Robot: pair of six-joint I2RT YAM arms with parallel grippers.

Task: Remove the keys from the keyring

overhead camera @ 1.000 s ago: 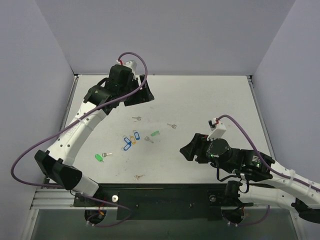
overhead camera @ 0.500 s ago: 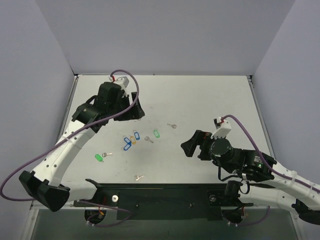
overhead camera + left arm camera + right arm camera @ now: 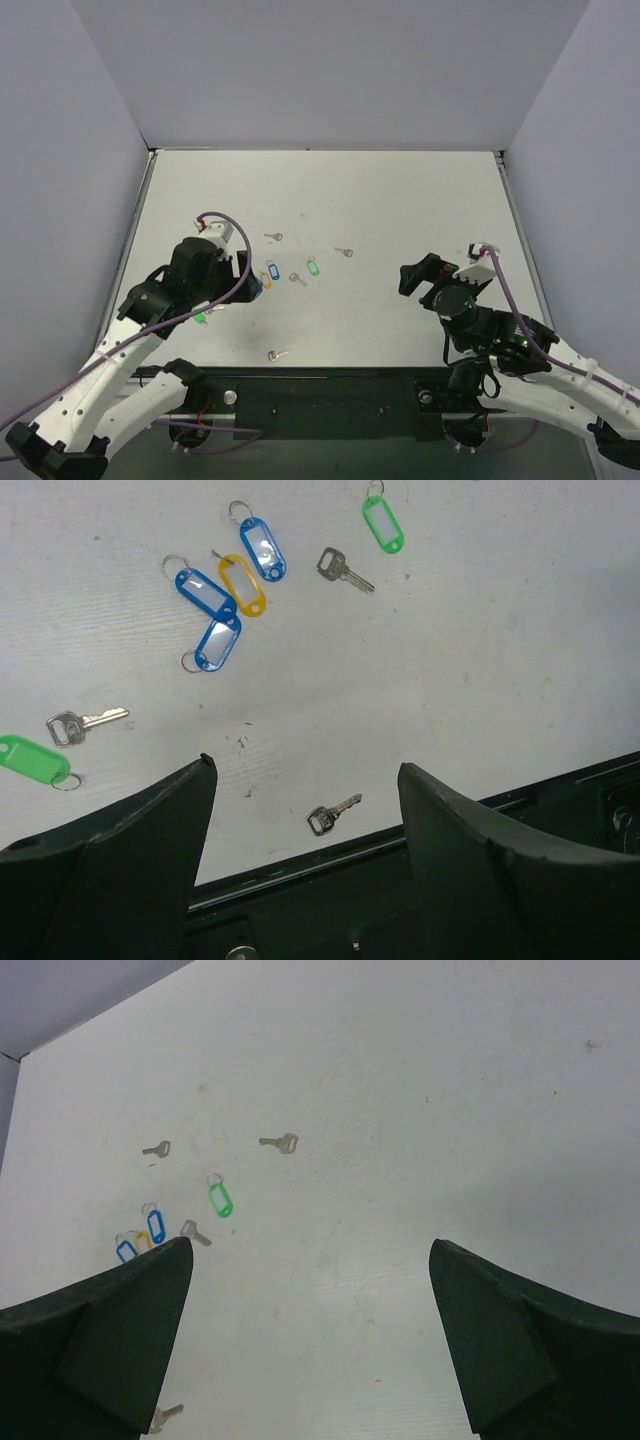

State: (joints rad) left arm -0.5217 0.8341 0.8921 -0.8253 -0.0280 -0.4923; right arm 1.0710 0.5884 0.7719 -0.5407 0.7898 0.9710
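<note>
Both the left gripper (image 3: 305,765) and right gripper (image 3: 310,1244) gaped wide, holding nothing. Blue tags (image 3: 261,548) at nine o'clock of the keyring (image 3: 381,523) and look-alike keys (image 3: 345,572) could have drawn a mistaken pick.

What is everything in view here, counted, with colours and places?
Oblong light-green plastic key tag with metal ring: one, light green, mid-table, no key visibly on the ring.
Bright green plastic key tag: one, bright green, near left.
Blue plastic key tags: three, blue, clustered left of the light-green tag.
Yellow plastic key tag: one, yellow, among the blue ones.
Small silver metal keys: five, silver, loose: beside the light-green tag, beside the bright green tag, near the front edge, two farther back.
White table: one, white.
Left gripper: one, black, open, near left.
Right gripper: one, black, open, near right.
</note>
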